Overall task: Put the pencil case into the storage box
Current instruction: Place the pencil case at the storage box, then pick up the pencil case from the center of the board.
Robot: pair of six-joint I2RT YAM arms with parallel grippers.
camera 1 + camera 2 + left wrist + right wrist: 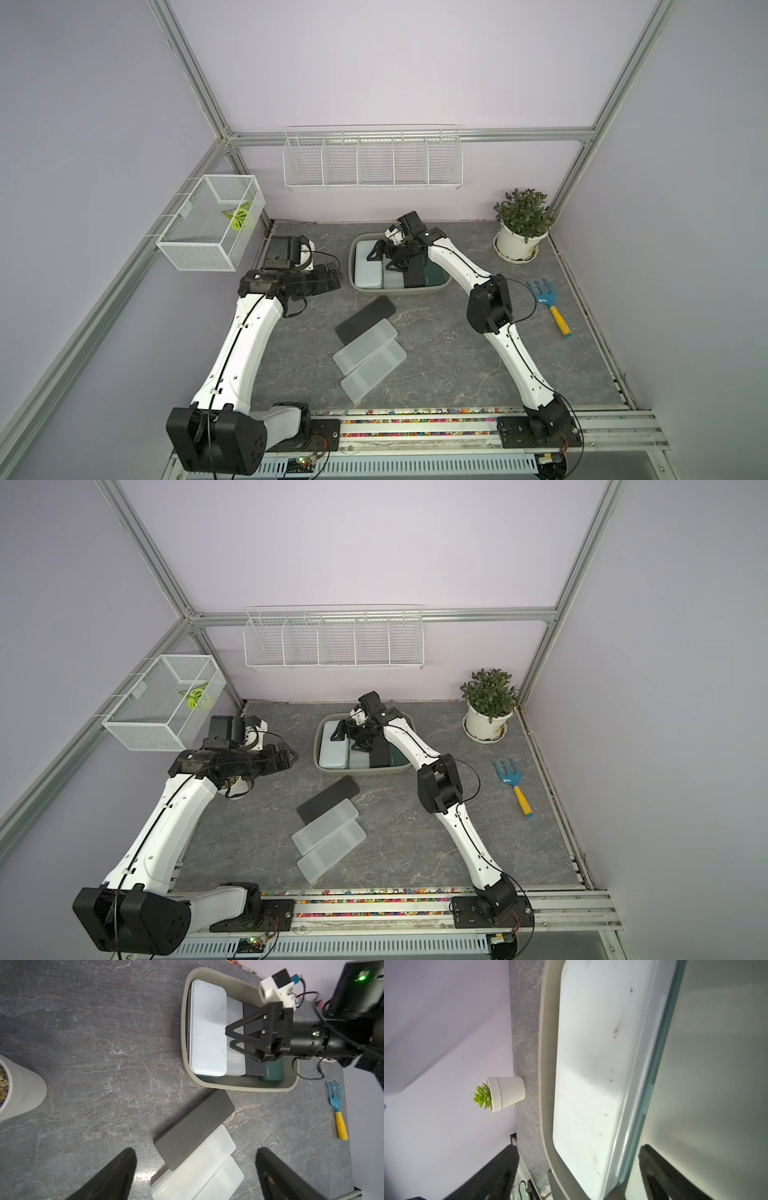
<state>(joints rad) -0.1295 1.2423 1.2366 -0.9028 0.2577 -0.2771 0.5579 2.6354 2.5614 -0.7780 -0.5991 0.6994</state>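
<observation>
Top views match what I see standing at the front, so quick check: nearest me on the table (457, 353) are two frosted pencil cases (363, 349), then a black pencil case (365, 320), all three fanned out and touching. Not packed yet, right?

> Yep, three loose. Behind them the storage box (399, 292) holds at least four side by side: white case (207, 1028), frosted case (235, 1066), black case (254, 1067), green case (273, 1070).

And the arms?

> The left arm (249, 332) sits off to the box's side, jaws spread wide, nothing in them. The right arm (457, 257) reaches over the box. The left wrist view shows its jaws wide apart just above the frosted and black cases inside, gripping nothing. I'd call this the tail end of a drop-off.

Next?

> My guess: lift straight up clear of the box, then go for the black one on the table, since it's closest. It lies flat, so the jaws would need to come down across its narrow width. The box floor looks nearly full, so it'd probably have to go on top. The wire rack (372, 160) on the back wall isn't involved.
</observation>
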